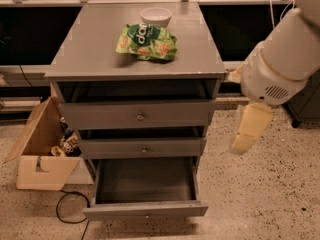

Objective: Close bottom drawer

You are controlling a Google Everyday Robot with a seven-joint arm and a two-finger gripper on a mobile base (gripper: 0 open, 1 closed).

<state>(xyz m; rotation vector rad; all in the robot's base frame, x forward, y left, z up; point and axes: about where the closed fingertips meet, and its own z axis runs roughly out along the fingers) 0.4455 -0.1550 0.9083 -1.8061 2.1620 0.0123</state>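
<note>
Below the tabletop's front edge, at the base of the cabinet [135, 69], the bottom drawer [145, 210] is pulled far out toward the camera. Its long axis runs left-right, parallel to the front edge, and its slim front panel with a small knob faces the camera. The middle drawer [142, 147] and top drawer [137, 115] sit further back. The gripper [248, 129] hangs off the tabletop's right edge, beyond the front right corner, at about middle-drawer height, well apart from the cabinet, touching nothing, holding nothing visible; it is open. A white bowl [156, 17] is near the far edge, with a green chip bag [147, 42] just in front of it. A cardboard box [40, 154] is on the floor beyond the left edge, with a black cable [67, 211] near it.
</note>
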